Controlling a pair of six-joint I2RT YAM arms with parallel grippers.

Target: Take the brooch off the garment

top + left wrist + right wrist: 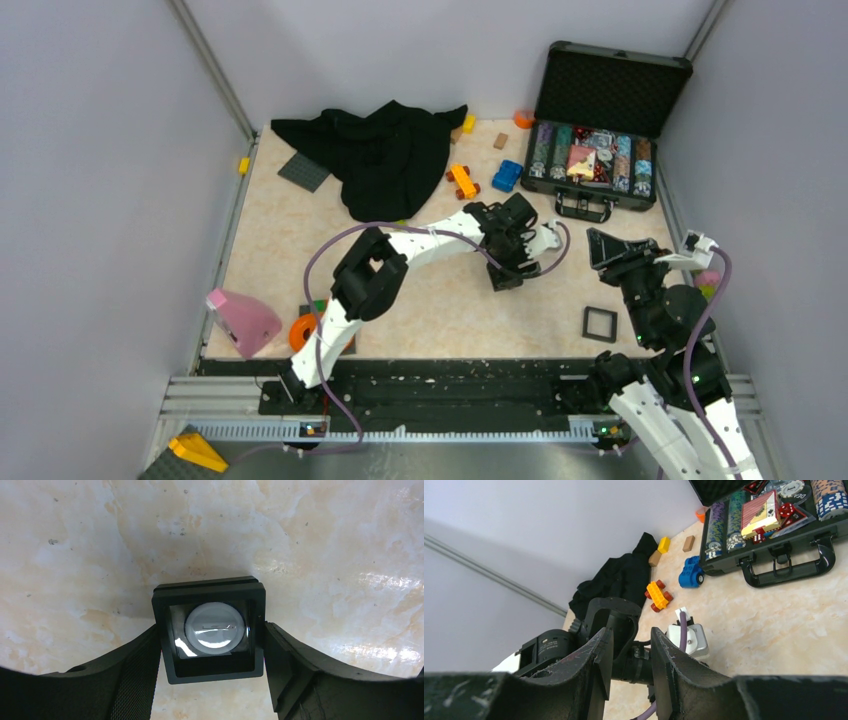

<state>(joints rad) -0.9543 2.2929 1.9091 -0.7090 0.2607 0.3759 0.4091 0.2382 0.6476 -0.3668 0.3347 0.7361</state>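
Observation:
The brooch (215, 628), a small round silvery-white disc, sits inside a black square case (212, 672) in the left wrist view. My left gripper (212, 630) is shut on that case, one finger against each side, just over the marbled table; from above it (508, 272) points down at mid-table. The garment (385, 155), a crumpled black cloth, lies at the back left, far from the brooch, and also shows in the right wrist view (619, 580). My right gripper (631, 635) is partly shut and empty, raised at the right (610, 245).
An open poker-chip case (600, 160) stands at the back right. An empty black square frame (600, 323) lies near the right arm. An orange toy car (462, 180), a blue toy car (507, 175), a grey plate (303, 171) and a pink object (243, 322) lie around.

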